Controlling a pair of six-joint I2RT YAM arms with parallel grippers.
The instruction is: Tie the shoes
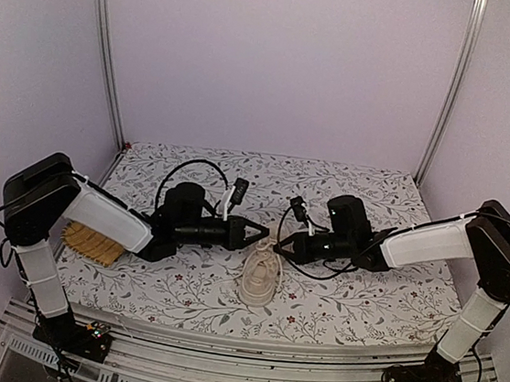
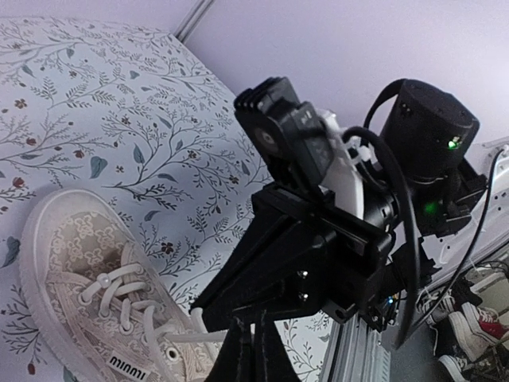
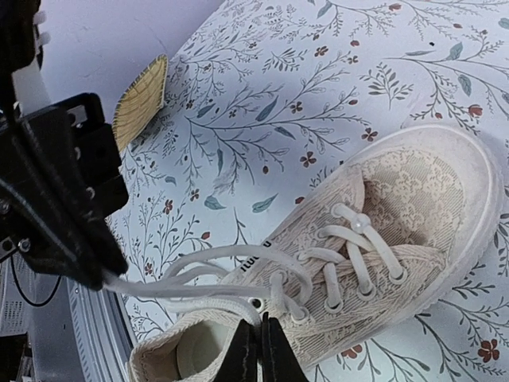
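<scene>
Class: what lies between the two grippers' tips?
The sneaker's laces, stretched from the left gripper toward the right gripper; clearest in the right wrist view.

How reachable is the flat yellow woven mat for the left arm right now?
Probably not yet: the left gripper is shut on a pale lace of the cream sneaker. The yellow mat lies partly under that arm's forearm.
</scene>
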